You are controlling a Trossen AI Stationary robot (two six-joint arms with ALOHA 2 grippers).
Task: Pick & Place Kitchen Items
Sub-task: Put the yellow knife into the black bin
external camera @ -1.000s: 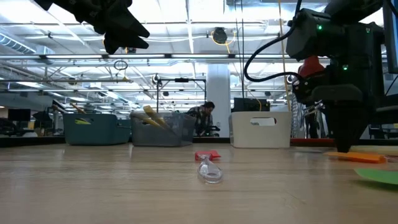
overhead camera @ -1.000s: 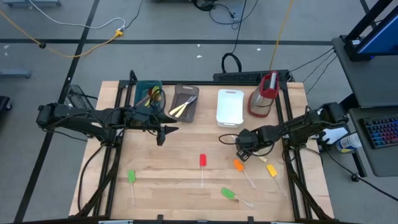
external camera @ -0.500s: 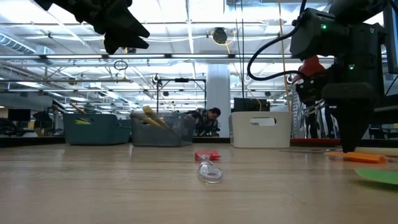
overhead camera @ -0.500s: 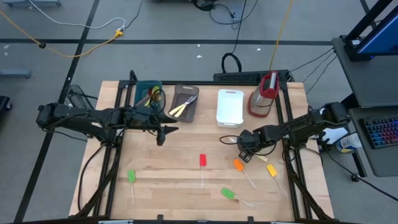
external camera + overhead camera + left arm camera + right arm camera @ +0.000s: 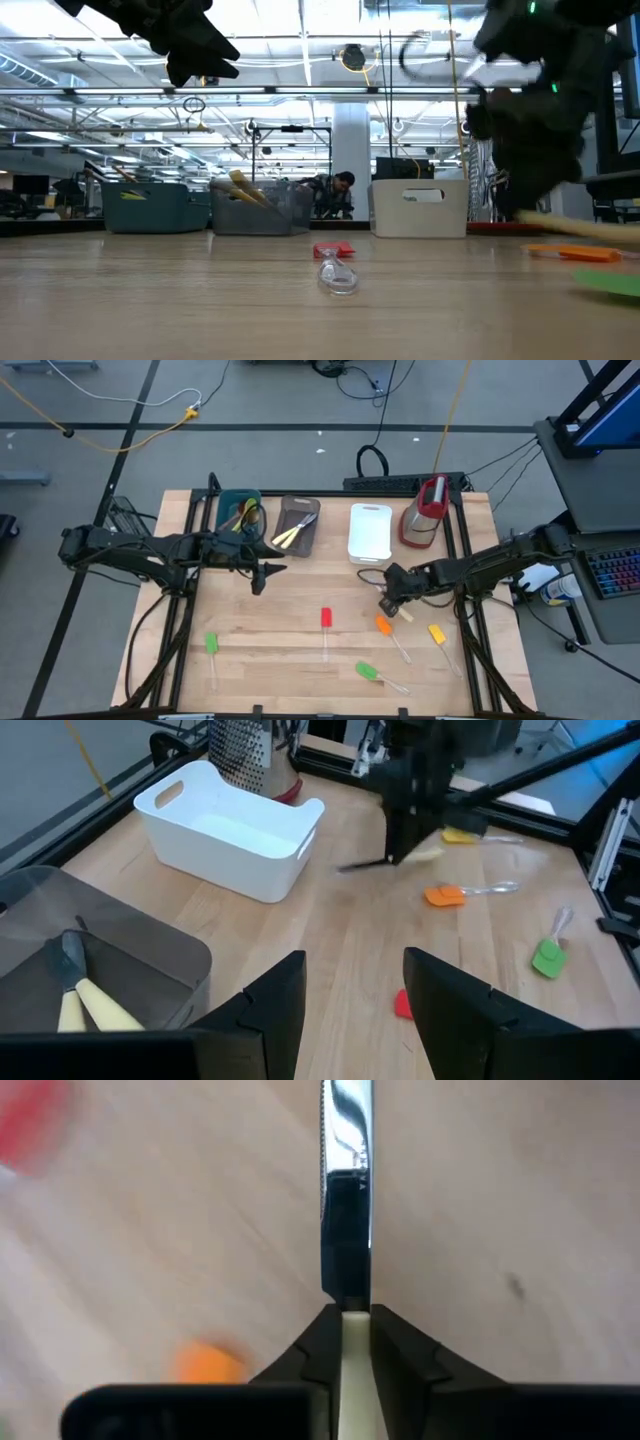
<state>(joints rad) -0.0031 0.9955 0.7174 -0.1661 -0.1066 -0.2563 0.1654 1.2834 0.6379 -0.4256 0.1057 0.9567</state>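
No readable text anywhere: no labels, brands, numbers or signs to make out on the tubs, the utensils, the table or the arms.

left hand [image 5: 262,573]: agape, raised | right hand [image 5: 392,603]: clamped, lifted off tabletop
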